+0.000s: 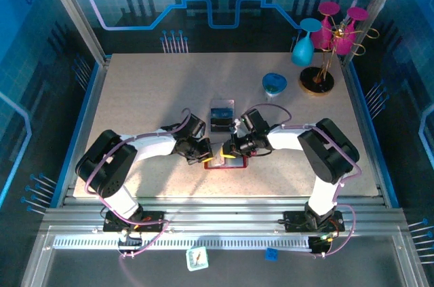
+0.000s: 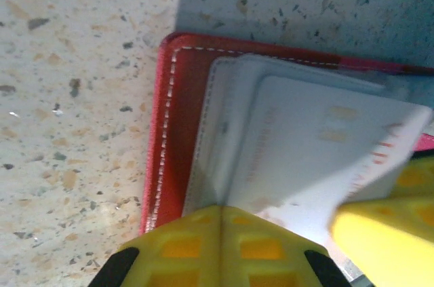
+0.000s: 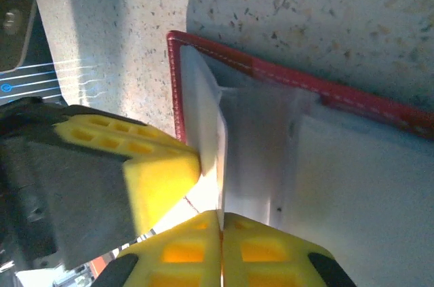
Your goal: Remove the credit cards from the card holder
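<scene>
Both arms meet over the red card holder [image 1: 224,166] [image 2: 178,117] [image 3: 291,77], which lies open near the front middle of the speckled table [image 1: 149,90]. The left gripper [image 1: 205,154] [image 2: 220,246] is clenched, its 2 yellow fingers pressed together on a raised fold of the pale inner pocket. The right gripper [image 1: 228,148] [image 3: 220,253] is also closed tight, pinching a thin pale sheet that appears to be the white card [image 2: 325,151], which sticks partly out of the pocket with 1 corner under a right finger. Just beyond the holder, a clear case with cards in it stands on the table. A blue bowl [image 1: 274,83] and a stand [image 1: 324,49] of coloured glasses sit at the far right.
</scene>
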